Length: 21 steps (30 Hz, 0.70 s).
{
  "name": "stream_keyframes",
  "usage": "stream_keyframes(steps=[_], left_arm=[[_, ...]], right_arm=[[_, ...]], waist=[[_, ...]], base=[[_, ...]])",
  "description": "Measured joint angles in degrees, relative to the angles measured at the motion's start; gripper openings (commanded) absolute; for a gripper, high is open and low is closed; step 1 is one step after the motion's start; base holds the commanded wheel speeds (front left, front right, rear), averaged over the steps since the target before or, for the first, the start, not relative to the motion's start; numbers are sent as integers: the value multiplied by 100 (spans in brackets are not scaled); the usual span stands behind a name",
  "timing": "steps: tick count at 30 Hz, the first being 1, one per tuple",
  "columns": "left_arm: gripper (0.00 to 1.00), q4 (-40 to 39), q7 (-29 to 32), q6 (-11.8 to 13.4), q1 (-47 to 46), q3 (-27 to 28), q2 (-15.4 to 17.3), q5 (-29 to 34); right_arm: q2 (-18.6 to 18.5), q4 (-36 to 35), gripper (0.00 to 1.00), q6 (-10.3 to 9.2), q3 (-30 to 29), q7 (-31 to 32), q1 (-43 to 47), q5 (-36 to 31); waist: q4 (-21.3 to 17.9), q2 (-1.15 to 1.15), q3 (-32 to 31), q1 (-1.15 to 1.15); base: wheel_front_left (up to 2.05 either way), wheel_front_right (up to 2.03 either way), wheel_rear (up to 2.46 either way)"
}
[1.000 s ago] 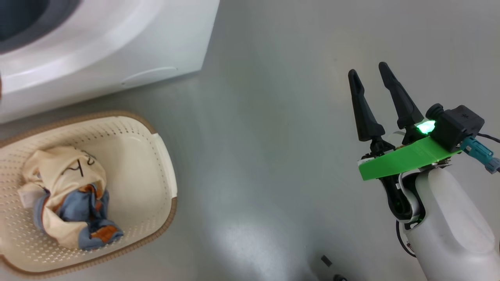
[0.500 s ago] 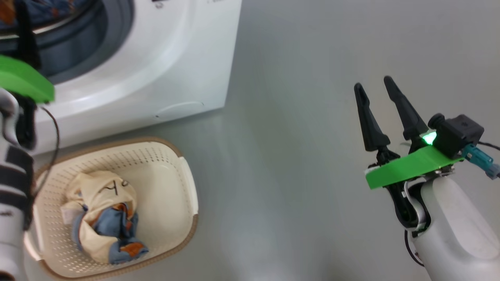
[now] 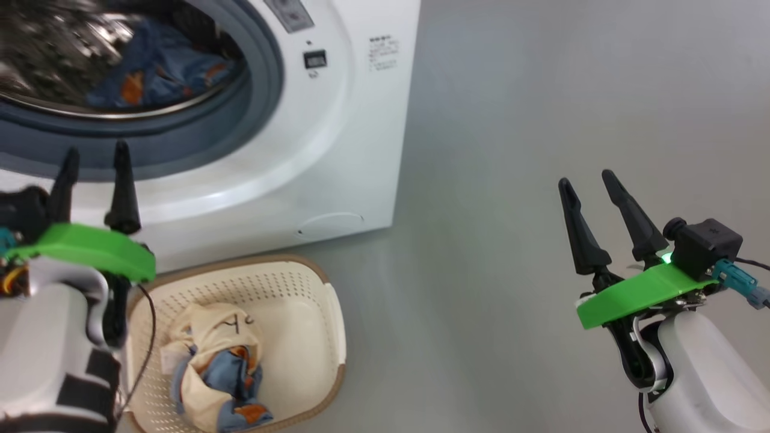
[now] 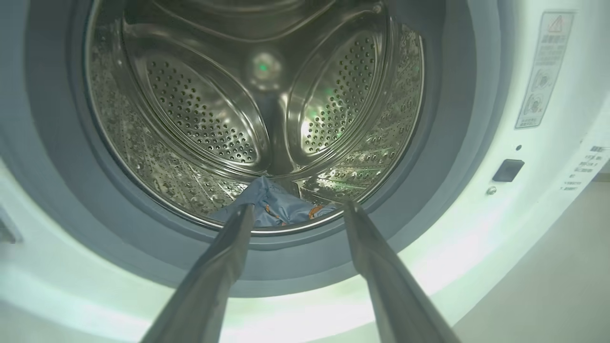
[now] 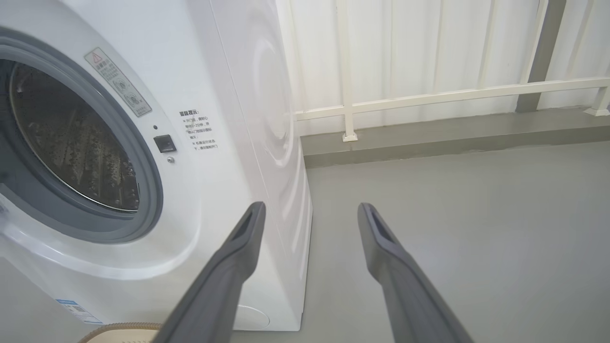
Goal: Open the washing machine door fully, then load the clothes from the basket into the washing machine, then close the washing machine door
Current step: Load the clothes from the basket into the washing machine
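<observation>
Clothes (image 3: 210,367): cream+blue bundle, soft n crumpled, slumped on the bottom of the basket (image 3: 334,337). One blue piece (image 3: 156,75) w/ orange prints lies in the drum, so loading's prob partway.
Basket: cream plastic, holey walls, brown woven-look rim. Sits on the floor (image 3: 511,120) just in front of the washing machine (image 3: 337,150), prob to keep the carry short.
Washing machine: glossy white box, mouth uncovered, grey-blue rubber seal (image 3: 258,108) round a shiny perforated steel drum (image 4: 205,119).
Left claw (image 3: 96,156): fingers spread, nothing in it, aimed at the drum mouth near the seal's lower edge.
Right claw (image 3: 586,180): also spread n empty, over bare floor well off to the side, out of the way imo.
Next: left prob has to drop to the bundle. Fabric's floppy, could snag on the rim.
</observation>
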Motion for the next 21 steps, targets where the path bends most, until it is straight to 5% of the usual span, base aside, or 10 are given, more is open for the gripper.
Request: stream_keyframes(steps=[21], left_arm=[[100, -1918, 0, 307, 2481, 499, -413, 648]], right_arm=[[-145, 68, 100, 0, -12, 1, 566, 132]], waist=[[628, 0, -1034, 1]], base=[[0, 0, 0]])
